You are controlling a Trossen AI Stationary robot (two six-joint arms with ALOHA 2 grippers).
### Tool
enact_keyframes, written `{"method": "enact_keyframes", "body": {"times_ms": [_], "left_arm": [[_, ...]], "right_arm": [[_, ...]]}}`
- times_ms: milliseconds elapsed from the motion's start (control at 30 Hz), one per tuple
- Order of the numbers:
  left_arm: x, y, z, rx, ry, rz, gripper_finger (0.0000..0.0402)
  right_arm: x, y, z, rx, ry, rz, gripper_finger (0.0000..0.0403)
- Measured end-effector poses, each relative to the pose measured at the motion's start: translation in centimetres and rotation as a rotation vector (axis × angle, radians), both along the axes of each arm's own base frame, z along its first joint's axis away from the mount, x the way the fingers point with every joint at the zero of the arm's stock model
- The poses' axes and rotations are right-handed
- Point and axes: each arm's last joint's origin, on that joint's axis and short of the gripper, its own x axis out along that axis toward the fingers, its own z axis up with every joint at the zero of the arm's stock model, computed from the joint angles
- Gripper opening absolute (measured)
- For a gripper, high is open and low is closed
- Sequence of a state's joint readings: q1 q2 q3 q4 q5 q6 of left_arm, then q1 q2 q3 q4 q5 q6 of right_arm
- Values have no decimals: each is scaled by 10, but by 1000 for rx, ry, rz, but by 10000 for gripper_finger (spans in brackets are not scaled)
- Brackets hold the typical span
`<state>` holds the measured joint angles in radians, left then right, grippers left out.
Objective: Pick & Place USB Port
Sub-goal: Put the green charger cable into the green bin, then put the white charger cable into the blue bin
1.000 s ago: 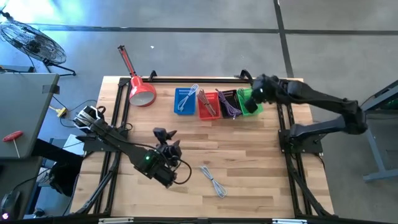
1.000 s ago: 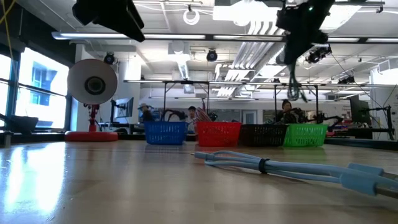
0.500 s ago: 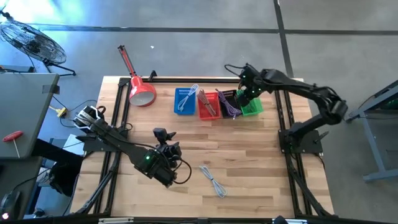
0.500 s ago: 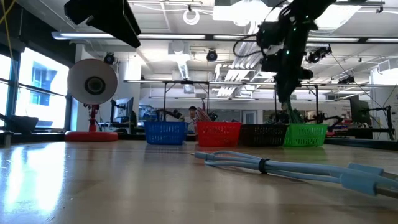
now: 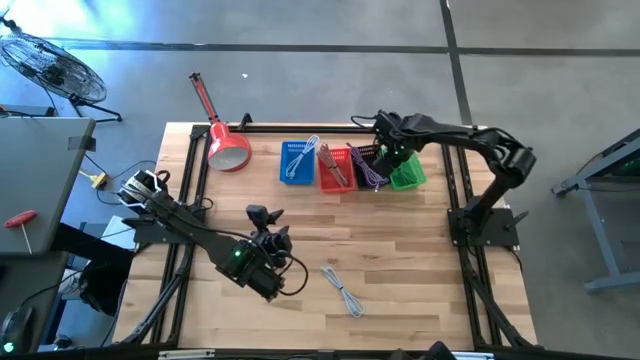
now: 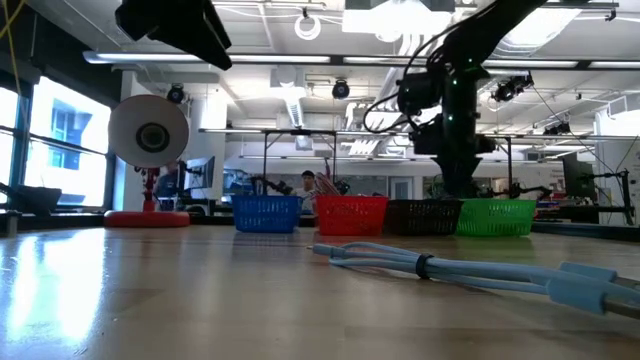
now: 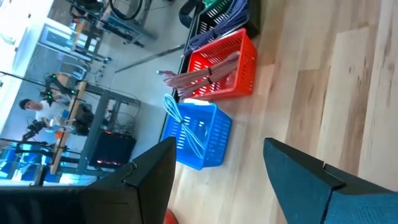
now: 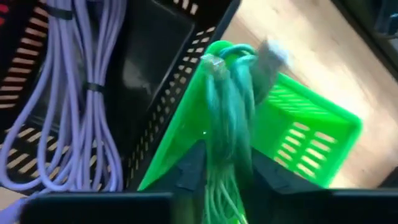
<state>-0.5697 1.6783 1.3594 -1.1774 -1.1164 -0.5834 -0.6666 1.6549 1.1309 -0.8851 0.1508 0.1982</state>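
Note:
My right gripper [image 8: 227, 169] is opening to let go of a bundled green cable [image 8: 227, 112] and hangs over the far edge of the table, above the green basket [image 5: 408, 172] and beside the black basket [image 5: 366, 158]. In the low view it [image 6: 457, 170] reaches down to the baskets' rims. A pale grey-blue cable [image 5: 343, 292] lies flat on the wood near the table's near edge. My left gripper [image 7: 217, 168] is open and waits raised over the table's left middle, touching nothing. My right gripper is letting go of the green cable bundle [image 8: 225, 155] between its two fingers from above, pointing down. The looped strands and a plug end [image 8: 214, 61] hang below the fingers over the green basket's rim [image 8: 186, 118]. Whether the cable touches the basket, I cannot tell.
Blue [image 5: 296, 162], red [image 5: 335, 170], black and green baskets stand in a row along the far edge; the black one holds a purple cable [image 8: 74, 93]. A red lamp [image 5: 225, 145] sits at the far left corner. Bare wood lies between the baskets and the grey-blue cable.
My right gripper has moved toward the table's left along the far edge and down toward the green basket, carrying the green cable, which hung clear high above the baskets a second ago and now hangs at the basket rim.

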Motion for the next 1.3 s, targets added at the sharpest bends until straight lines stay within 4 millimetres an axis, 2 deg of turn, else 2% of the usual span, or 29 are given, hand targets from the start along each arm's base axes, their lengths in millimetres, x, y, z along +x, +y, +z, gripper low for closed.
{"method": "enact_keyframes", "body": {"times_ms": [167, 300, 433, 633, 833, 1033, 1200, 1300], "left_arm": [[0, 0, 0, 0, 13, -6, 234], [0, 0, 0, 5, 25, -12, 234], [0, 0, -1, 2, 44, -19, 234], [0, -1, -2, -13, 116, -54, 234], [-1, -2, -4, -66, 156, -67, 234], [5, -6, -3, -62, 174, -139, 234], [12, -11, 1, -58, 168, -220, 234], [12, -11, 2, -46, 163, -221, 234]], "right_arm": [[-3, 2, 10, -24, -25, 1, 144], [-7, 7, 24, -19, -82, 28, 183], [-14, 15, 43, -33, -166, 38, 195], [-27, 35, 79, -44, -336, 106, 187], [-33, 75, 112, -40, -516, 355, 180], [-24, 123, 138, -64, -722, 619, 177], [-11, 169, 149, -36, -849, 817, 178], [-4, 194, 147, 28, -865, 822, 176]]}}
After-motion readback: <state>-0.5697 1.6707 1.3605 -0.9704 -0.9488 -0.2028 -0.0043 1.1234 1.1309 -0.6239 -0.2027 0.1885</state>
